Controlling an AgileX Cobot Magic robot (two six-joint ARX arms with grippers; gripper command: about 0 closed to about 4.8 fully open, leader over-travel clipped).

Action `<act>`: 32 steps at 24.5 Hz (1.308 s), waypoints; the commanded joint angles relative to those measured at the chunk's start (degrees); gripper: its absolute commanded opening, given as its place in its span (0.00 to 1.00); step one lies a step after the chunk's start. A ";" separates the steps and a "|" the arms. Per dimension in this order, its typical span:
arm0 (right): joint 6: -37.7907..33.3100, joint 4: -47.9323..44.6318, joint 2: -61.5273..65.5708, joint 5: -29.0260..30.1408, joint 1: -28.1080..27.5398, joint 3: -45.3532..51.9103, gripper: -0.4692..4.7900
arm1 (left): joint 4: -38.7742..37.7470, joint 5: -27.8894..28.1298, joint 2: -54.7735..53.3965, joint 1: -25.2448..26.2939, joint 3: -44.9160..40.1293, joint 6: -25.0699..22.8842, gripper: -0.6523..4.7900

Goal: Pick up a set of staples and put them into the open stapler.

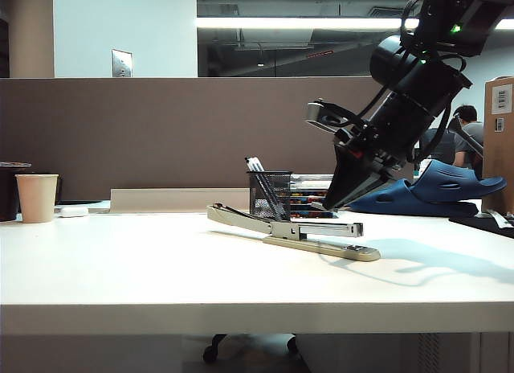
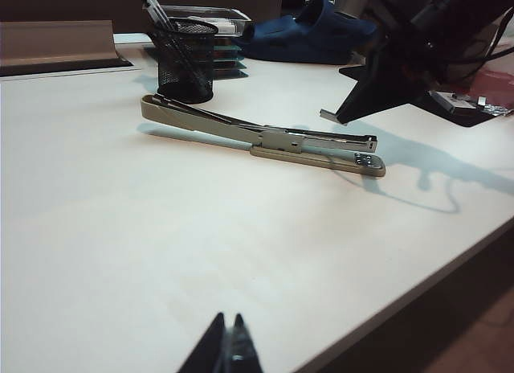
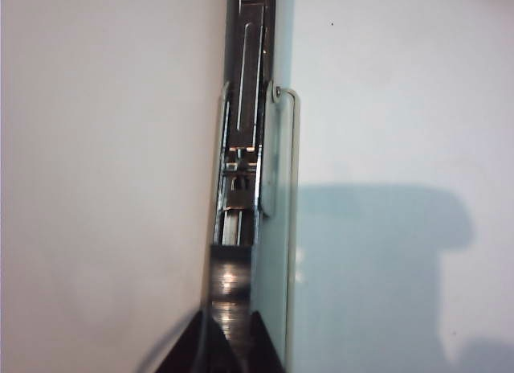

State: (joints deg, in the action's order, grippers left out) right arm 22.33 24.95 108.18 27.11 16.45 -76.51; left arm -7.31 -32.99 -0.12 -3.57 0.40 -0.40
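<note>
Hovering above the right end of the stapler (image 1: pixel 293 228), the right gripper (image 1: pixel 331 202) pinches the set of staples (image 3: pixel 227 288) between nearly closed fingers. Near the table's (image 1: pixel 161 276) front edge, the left gripper (image 2: pixel 226 350) hovers closed and empty, well apart.

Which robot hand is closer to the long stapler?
The right. The right gripper hangs just above the stapler and pinches the set of staples. The left gripper hovers shut, near the table's front edge.
</note>
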 commanded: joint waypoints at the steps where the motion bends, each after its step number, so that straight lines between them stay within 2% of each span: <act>1: -0.26 0.87 0.15 0.20 0.09 -0.11 0.15 | 0.04 -0.44 0.00 0.04 0.07 -0.02 0.11; 21: -0.46 3.54 1.18 -0.04 0.09 -0.11 0.15 | 0.04 -0.44 0.00 0.04 0.07 -0.02 0.11; 24: -0.46 3.54 1.18 -0.02 0.11 -0.11 0.21 | 0.04 -0.44 0.00 0.04 0.07 -0.02 0.11; 29: -0.48 3.76 1.16 0.00 0.11 -0.13 0.21 | 0.04 -0.44 0.00 0.04 0.07 -0.02 0.11; 32: -0.48 4.26 1.07 0.00 0.42 -0.24 0.31 | 0.04 -0.42 0.00 0.04 0.07 -0.02 0.11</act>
State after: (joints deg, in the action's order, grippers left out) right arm 21.98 28.99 109.51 26.96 16.60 -76.47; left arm -7.33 -32.99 -0.10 -3.57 0.40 -0.40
